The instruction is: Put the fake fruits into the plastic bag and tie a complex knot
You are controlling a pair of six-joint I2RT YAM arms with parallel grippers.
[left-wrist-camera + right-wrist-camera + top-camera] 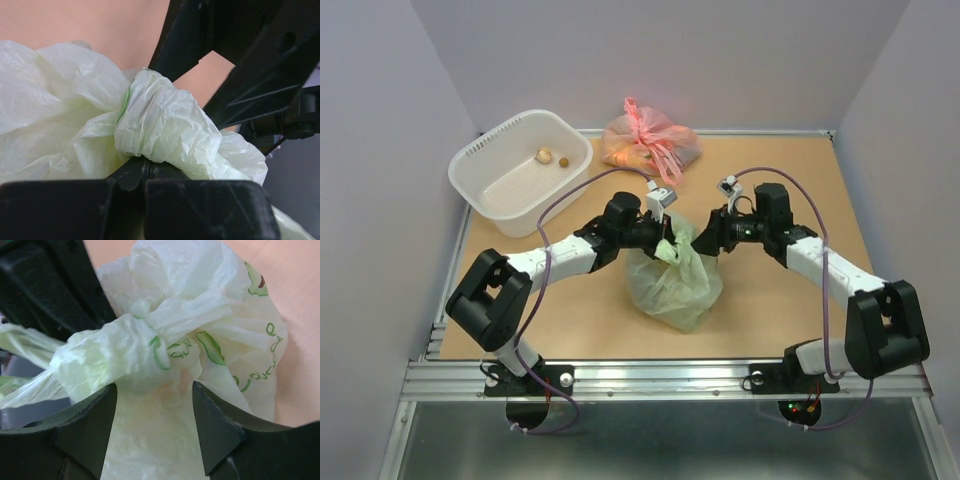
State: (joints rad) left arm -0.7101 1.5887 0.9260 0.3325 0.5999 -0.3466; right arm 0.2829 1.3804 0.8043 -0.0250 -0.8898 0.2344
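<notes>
One white basket (470, 185) at left held two small round pieces (545, 156). One pink bag (650, 140) sat behind. At the table's (800, 180) centre stood one green bag (680, 290), its neck looped over the left gripper's fingers. The left gripper's (666, 248) jaws were closed on bag plastic. The right gripper's (706, 243) jaws stood open around it.
</notes>
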